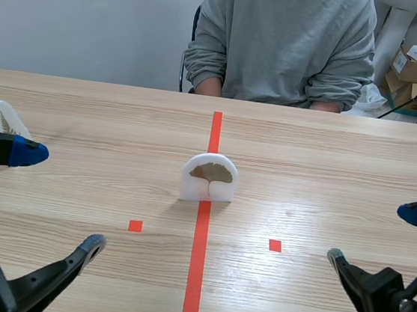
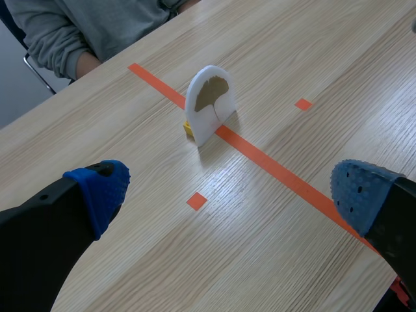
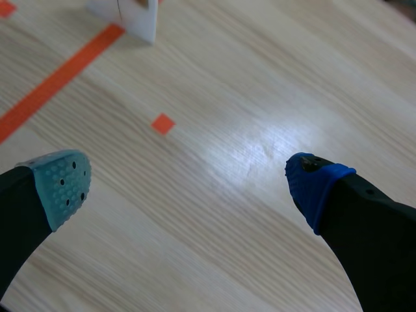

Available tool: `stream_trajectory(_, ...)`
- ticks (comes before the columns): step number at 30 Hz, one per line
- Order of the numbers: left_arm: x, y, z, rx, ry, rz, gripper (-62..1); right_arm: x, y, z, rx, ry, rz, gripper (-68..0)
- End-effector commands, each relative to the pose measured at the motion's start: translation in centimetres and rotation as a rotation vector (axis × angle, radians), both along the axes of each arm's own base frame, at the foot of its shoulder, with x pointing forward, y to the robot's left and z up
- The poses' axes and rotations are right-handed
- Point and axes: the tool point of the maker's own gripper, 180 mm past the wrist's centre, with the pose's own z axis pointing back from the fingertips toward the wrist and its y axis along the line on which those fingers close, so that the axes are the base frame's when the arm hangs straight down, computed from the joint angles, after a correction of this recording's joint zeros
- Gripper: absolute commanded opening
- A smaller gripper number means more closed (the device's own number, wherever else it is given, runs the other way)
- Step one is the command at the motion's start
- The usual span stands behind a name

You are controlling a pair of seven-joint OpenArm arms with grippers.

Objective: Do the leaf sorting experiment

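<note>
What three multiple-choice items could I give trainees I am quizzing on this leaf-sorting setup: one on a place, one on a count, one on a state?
1. Where does the ginkgo leaf card stand?
A. In a basket
B. On the long tape line
C. On a tray

2. How many small tape squares show in the scene view?
A. One
B. Four
C. Two

3. How is the left pincer?
A. Open, holding nothing
B. Shut on the card
C. Shut on nothing

Answers:
1 B: the card stands upright across the line.
2 C: one square lies on each side of the line.
3 A: its blue-padded fingers stand wide apart, with only bare wood and tape between them.
</note>
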Motion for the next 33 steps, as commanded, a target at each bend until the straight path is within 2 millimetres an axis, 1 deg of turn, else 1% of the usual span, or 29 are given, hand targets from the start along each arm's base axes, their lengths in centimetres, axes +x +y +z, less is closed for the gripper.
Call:
stream_trajectory(1,0.2,0.0,0.5,-0.019,-0.018,0.006,1.4,1.4,-0.7,0.9,-0.037,-0.036,-0.009,-5.6)
stream_trajectory(6,0.2,0.0,0.5,-0.021,-0.018,0.009,1.4,3.7,-1.9,0.8,-0.099,-0.036,0.001,-5.6)
stream_trajectory(10,0.2,0.0,0.5,-0.022,-0.018,0.010,1.4,6.5,-2.4,0.9,-0.092,-0.054,0.046,-5.6)
stream_trajectory(15,0.2,0.0,0.5,-0.022,-0.018,0.010,1.4,10.3,-1.3,0.6,-0.022,-0.062,0.136,-5.6)
stream_trajectory(17,0.2,0.0,0.5,-0.022,-0.018,0.010,1.4,11.9,-0.3,0.2,0.003,-0.055,0.173,-5.6)
stream_trajectory(20,0.2,0.0,0.5,-0.018,-0.018,0.009,1.4,14.1,1.7,-0.5,0.029,-0.032,0.244,-5.6)
stream_trajectory(25,0.3,0.1,0.1,-0.018,-0.003,0.037,1.4,16.6,5.8,-1.6,0.059,0.000,0.342,-5.6)
stream_trajectory(29,0.4,0.1,0.2,-0.036,-0.001,0.062,1.4,17.3,9.2,-3.1,0.073,0.036,0.402,-5.6)
stream_trajectory(33,0.4,0.1,0.2,-0.045,-0.001,0.074,1.4,16.9,12.6,-4.9,0.079,0.071,0.462,-5.6)
